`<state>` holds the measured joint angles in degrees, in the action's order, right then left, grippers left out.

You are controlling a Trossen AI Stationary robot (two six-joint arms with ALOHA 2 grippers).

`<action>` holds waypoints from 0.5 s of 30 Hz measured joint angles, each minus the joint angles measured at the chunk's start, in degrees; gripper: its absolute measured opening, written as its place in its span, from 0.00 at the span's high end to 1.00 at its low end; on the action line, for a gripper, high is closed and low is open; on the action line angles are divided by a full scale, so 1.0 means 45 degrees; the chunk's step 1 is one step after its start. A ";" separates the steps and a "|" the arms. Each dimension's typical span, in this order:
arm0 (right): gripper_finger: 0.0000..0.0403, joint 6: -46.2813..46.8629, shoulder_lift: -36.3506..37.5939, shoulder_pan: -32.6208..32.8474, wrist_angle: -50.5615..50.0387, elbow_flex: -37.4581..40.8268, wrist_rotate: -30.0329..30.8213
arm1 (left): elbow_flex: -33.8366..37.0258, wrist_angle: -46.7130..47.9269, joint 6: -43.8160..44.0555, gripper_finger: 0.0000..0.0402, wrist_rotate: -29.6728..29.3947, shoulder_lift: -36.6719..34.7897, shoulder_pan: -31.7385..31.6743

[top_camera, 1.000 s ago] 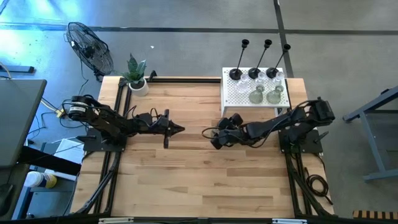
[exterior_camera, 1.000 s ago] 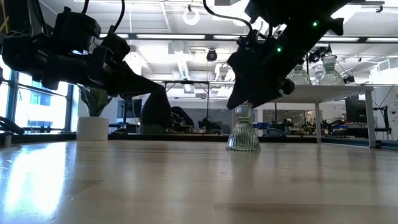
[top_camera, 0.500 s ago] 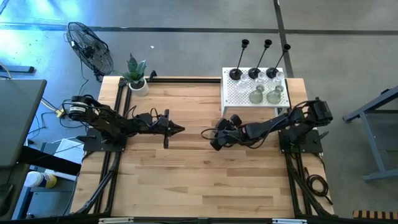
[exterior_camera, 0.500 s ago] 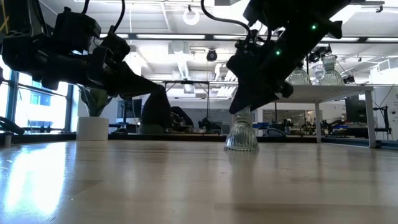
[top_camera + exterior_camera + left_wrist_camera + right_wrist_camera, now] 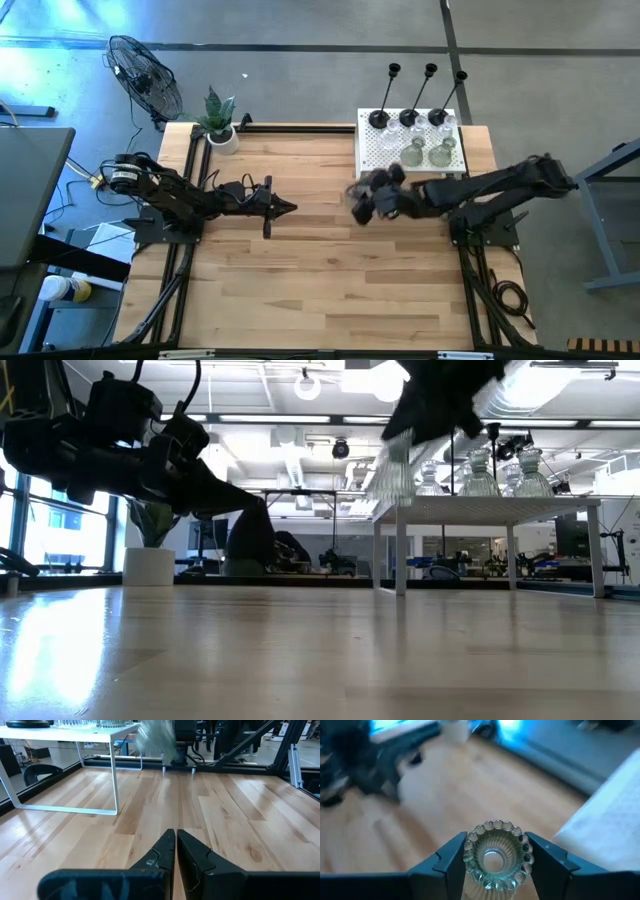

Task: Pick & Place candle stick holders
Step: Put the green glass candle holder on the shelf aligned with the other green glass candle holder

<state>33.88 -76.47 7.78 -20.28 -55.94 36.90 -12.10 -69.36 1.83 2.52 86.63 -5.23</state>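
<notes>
A pale-green ribbed glass candle stick holder (image 5: 495,856) with a beaded rim hangs in the air, and my right gripper (image 5: 495,862) is shut on it. In the low view the holder (image 5: 394,466) is level with the top of the white perforated stand (image 5: 372,160). My right gripper (image 5: 366,196) is just off the stand's near left corner. On the stand are three black long-stemmed holders (image 5: 408,117) and several squat glass ones (image 5: 428,153). My left gripper (image 5: 286,208) waits shut at the table's left middle, pointing level. My right gripper pinches the holder's upper part, just below the beaded rim (image 5: 470,851), between its two fingers (image 5: 451,862), one on each side. The fingers slant down from the table's right. The holder stands upright, lifted clear of the table, its body below the fingers.
A green plant in a white pot (image 5: 221,128) stands at the far left corner of the wooden table (image 5: 300,290). A floor fan (image 5: 145,75) is beyond the table's far left. The white stand rests on thin legs (image 5: 400,555) at the far right.
My right gripper has risen from the table's middle and gone a little toward the white stand, taking the glass holder with it. The holder stood on the table a second ago and now hangs clear, as high as the stand's top.
</notes>
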 joint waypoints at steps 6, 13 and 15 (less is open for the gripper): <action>0.58 -0.1067 0.0652 -0.1362 -0.2432 -0.2375 0.0804 | 0.0000 -0.0029 0.0000 0.97 -0.0005 0.0000 0.0000; 0.56 -0.1242 0.0634 -0.3650 -0.4390 -0.2942 0.0025 | 0.0000 0.0019 0.0000 0.97 0.0000 0.0000 0.0000; 0.58 -0.1056 0.0661 -0.3960 -0.4850 -0.2875 -0.0022 | 0.0000 0.0031 0.0000 0.97 0.0000 0.0000 0.0000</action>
<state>29.13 -73.49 -10.04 -42.11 -68.88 36.80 -12.10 -69.22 1.83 2.52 86.63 -5.23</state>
